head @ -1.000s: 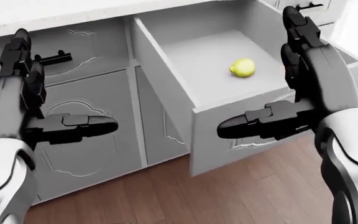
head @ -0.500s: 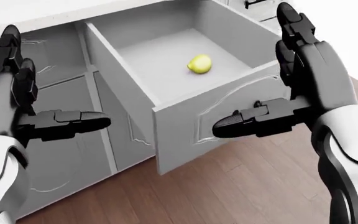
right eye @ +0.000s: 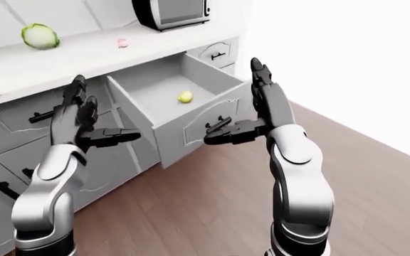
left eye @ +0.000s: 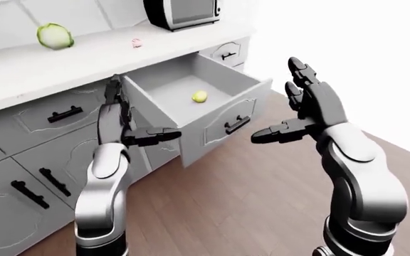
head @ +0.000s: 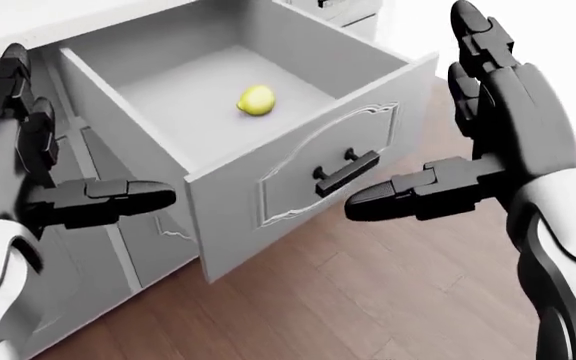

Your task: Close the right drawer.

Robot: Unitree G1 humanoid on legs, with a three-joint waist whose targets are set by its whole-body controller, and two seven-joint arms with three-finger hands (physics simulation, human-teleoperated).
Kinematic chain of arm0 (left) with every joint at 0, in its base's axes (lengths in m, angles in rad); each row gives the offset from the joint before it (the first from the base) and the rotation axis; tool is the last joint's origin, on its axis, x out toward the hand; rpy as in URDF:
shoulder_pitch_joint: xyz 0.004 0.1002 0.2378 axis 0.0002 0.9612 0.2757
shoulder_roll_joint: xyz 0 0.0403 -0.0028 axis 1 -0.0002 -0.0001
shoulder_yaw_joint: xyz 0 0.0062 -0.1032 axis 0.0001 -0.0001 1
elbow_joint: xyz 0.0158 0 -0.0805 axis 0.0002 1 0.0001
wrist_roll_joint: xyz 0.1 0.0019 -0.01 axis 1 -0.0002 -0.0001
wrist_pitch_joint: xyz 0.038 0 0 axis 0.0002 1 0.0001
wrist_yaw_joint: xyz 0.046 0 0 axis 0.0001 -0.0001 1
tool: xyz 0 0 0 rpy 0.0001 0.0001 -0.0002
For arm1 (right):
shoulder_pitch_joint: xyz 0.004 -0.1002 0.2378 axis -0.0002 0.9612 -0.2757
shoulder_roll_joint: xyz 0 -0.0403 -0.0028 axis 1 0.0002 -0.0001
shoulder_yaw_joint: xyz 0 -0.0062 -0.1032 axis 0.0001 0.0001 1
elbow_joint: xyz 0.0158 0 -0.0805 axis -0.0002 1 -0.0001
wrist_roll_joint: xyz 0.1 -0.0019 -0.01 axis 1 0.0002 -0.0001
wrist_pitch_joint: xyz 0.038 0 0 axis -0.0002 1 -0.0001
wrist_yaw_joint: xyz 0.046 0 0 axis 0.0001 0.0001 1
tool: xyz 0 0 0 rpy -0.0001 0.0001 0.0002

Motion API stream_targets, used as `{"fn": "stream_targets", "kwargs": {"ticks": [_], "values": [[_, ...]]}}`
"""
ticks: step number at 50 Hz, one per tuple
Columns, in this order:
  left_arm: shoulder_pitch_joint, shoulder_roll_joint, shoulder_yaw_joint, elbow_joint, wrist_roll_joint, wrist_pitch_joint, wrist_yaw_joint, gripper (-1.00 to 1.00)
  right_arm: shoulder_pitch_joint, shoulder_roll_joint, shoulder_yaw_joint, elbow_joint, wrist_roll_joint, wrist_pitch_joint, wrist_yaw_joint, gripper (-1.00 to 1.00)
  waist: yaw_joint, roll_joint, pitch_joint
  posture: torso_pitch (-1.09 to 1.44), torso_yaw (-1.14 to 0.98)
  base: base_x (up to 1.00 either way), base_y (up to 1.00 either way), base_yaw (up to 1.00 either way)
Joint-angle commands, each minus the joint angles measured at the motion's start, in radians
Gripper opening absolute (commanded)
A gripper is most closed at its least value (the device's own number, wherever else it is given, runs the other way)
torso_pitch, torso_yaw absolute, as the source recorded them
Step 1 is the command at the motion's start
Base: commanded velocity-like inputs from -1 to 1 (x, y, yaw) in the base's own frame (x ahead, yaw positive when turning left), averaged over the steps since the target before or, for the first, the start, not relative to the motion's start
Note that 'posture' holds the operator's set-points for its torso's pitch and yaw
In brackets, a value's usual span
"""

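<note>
The right drawer [head: 268, 187] is pulled far out of the grey cabinet, and its front panel carries a black handle [head: 346, 171]. A yellow lemon [head: 256, 100] lies inside on the drawer floor. My right hand [head: 463, 142] is open just right of the drawer front; its thumb points left below the handle without touching it. At the left of the head view my left hand [head: 58, 142] is open beside the drawer's left side wall, holding nothing.
A white counter [left eye: 84, 61] runs above the drawer, bearing a microwave [left eye: 184, 12], a green cabbage [left eye: 54, 36] and a small pink item [left eye: 137, 43]. Closed cabinet fronts with black handles [left eye: 65, 113] stand to the left. Wooden floor [left eye: 248, 192] lies below.
The whole picture has shifted, so the camera moved: the drawer slid left in the head view, and its front and handle now show. Both hands stay open in the same pose.
</note>
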Motion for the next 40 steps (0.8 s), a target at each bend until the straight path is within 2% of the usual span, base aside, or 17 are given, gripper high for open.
{"fn": "stream_targets", "kwargs": {"ticks": [1,3,4,5,6,13,15,16,17,19,26,28,30,31,32,35,40], "values": [[-0.025,0.002,-0.004,-0.029,-0.001,-0.030,-0.002,1.00,-0.020,-0.010,-0.013,-0.017,-0.007,-0.022,-0.006,1.00,-0.004,-0.006,-0.017,0.00,0.00,0.00,0.00,-0.26],[-0.025,0.001,-0.005,-0.028,-0.001,-0.032,-0.002,1.00,-0.021,-0.010,-0.013,-0.019,-0.007,-0.020,-0.006,1.00,-0.007,-0.062,-0.025,0.00,0.00,0.00,0.00,-0.25],[-0.025,0.001,-0.005,-0.027,-0.001,-0.033,-0.002,1.00,-0.021,-0.010,-0.012,-0.019,-0.007,-0.021,-0.006,1.00,-0.012,-0.023,-0.021,0.00,0.00,0.00,0.00,-0.25],[-0.025,0.001,-0.005,-0.026,-0.001,-0.033,-0.002,1.00,-0.022,-0.010,-0.011,-0.019,-0.007,-0.019,-0.007,1.00,-0.005,-0.036,-0.025,0.00,0.00,0.00,0.00,-0.25],[-0.025,0.001,-0.004,-0.027,-0.002,-0.032,-0.002,1.00,-0.022,-0.010,-0.011,-0.021,-0.007,-0.018,-0.006,1.00,-0.012,-0.030,-0.027,0.00,0.00,0.00,0.00,-0.26],[-0.026,0.004,-0.001,-0.025,-0.004,-0.032,-0.003,1.00,-0.018,-0.008,-0.012,-0.028,-0.006,-0.015,-0.006,1.00,-0.006,0.041,-0.003,0.00,0.00,0.00,0.00,-0.25],[-0.027,0.005,0.000,-0.024,-0.005,-0.032,-0.003,1.00,-0.019,-0.008,-0.012,-0.028,-0.006,-0.014,-0.006,1.00,-0.009,0.084,-0.006,0.00,0.00,0.00,0.00,-0.25],[-0.029,0.005,0.001,-0.023,-0.006,-0.030,-0.003,1.00,-0.020,-0.008,-0.011,-0.025,-0.006,-0.015,-0.007,1.00,-0.009,0.120,-0.019,0.00,0.00,0.00,0.00,-0.25],[-0.031,0.006,0.002,-0.023,-0.007,-0.029,-0.002,1.00,-0.022,-0.008,-0.011,-0.024,-0.005,-0.016,-0.007,1.00,-0.004,0.094,-0.017,0.00,0.00,0.00,0.00,-0.26],[-0.031,0.007,0.001,-0.020,-0.007,-0.032,-0.002,1.00,-0.023,-0.008,-0.010,-0.017,-0.005,-0.020,-0.007,1.00,-0.009,0.095,-0.006,0.00,0.00,0.00,0.00,-0.25],[-0.032,0.008,0.001,-0.022,-0.009,-0.030,0.000,1.00,-0.030,-0.011,-0.008,-0.018,-0.007,-0.013,-0.006,1.00,-0.007,0.033,-0.015,0.00,0.00,0.00,0.00,-0.25],[-0.030,0.007,0.000,-0.017,-0.008,-0.035,0.001,1.00,-0.026,-0.010,-0.008,-0.017,-0.006,-0.017,-0.006,1.00,-0.004,-0.004,-0.017,0.00,0.00,0.00,0.00,-0.25],[-0.030,0.006,0.001,-0.018,-0.009,-0.034,0.001,1.00,-0.027,-0.011,-0.009,-0.024,-0.006,-0.010,-0.004,1.00,-0.008,-0.076,-0.037,0.00,0.00,0.00,0.00,-0.25],[-0.030,0.007,0.001,-0.019,-0.008,-0.035,0.002,1.00,-0.027,-0.011,-0.009,-0.025,-0.007,-0.009,-0.005,1.00,-0.013,-0.022,-0.021,0.00,0.00,0.00,0.00,-0.25],[-0.029,0.006,0.001,-0.017,-0.009,-0.036,0.001,1.00,-0.025,-0.011,-0.009,-0.026,-0.007,-0.010,-0.005,1.00,-0.006,-0.040,-0.026,0.00,0.00,0.00,0.00,-0.25],[-0.027,0.007,0.001,-0.017,-0.009,-0.037,0.001,1.00,-0.021,-0.010,-0.010,-0.030,-0.008,-0.011,-0.005,1.00,-0.011,-0.014,-0.026,0.00,0.00,0.00,0.00,-0.26],[-0.030,0.007,0.002,-0.021,-0.010,-0.032,0.003,1.00,-0.026,-0.013,-0.013,-0.035,-0.006,-0.001,-0.004,1.00,-0.006,0.040,-0.001,0.00,0.00,0.00,0.00,-0.26]]}}
